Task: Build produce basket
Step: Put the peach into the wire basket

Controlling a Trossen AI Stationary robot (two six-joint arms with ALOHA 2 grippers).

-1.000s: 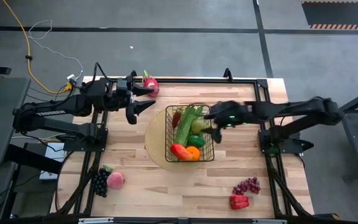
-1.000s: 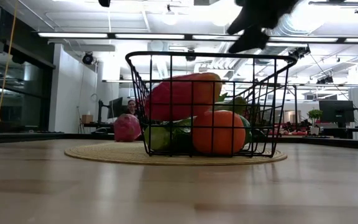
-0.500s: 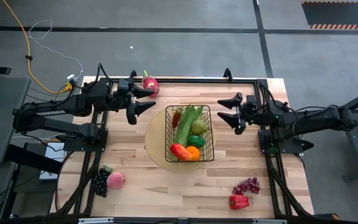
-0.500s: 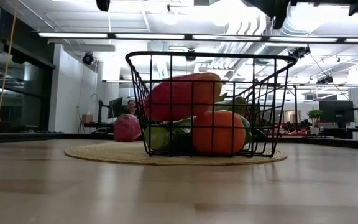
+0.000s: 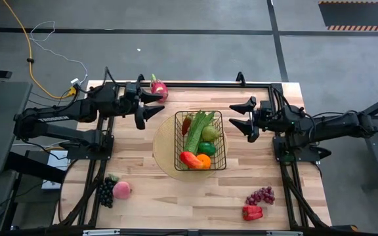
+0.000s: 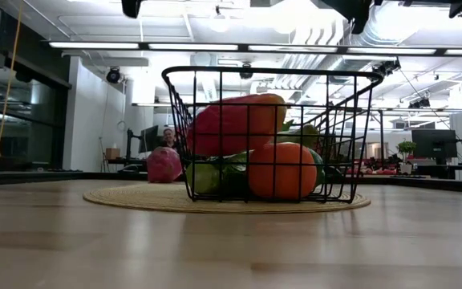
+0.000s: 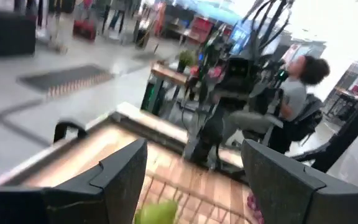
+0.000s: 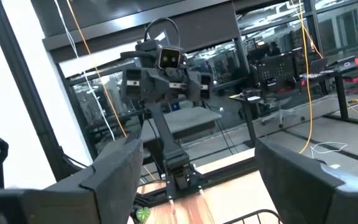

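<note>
High view, L to R. Left gripper (image 5: 151,105) up over table's far-left area, fingers spread wide, nothing held; 1 pink dragon fruit (image 5: 157,89) just beyond it at far edge. Near-left corner: 1 dark grape bunch (image 5: 105,191) w/ 1 peach (image 5: 121,189) touching its right side. Centre: 1 basket (image 5: 201,168), black wire, upright on 1 round tan disc (image 5: 163,147) that sticks out on basket's left. Inside basket, as far as can count: long green pods (image 5: 197,130) lying lengthwise, 1 red chili (image 5: 186,124) at far-left, 1 pale green fruit (image 5: 210,134), 1 green pepper (image 5: 207,148), 1 red pepper (image 5: 189,158) + 1 orange (image 5: 203,161) at near end. Exact pod count: can't tell. Right gripper (image 5: 248,118) just right of basket, apart from it, fingers wide apart, empty. Near-right corner: 1 red grape bunch (image 5: 261,195), 1 red pepper (image 5: 252,212) just nearer the edge, close beside it. So 5 items outside basket: 3 left, 2 right.

Low view: basket (image 6: 271,132) toward right of disc (image 6: 135,197), red pepper (image 6: 233,122) piled high, orange (image 6: 281,170) at front, dragon fruit (image 6: 164,165) behind to left.

Left wrist view: own 2 fingers (image 7: 120,174) wide apart, nothing between. Right wrist view: same, 2 fingers (image 8: 114,171) well spread, empty; other arm seen farther off.
</note>
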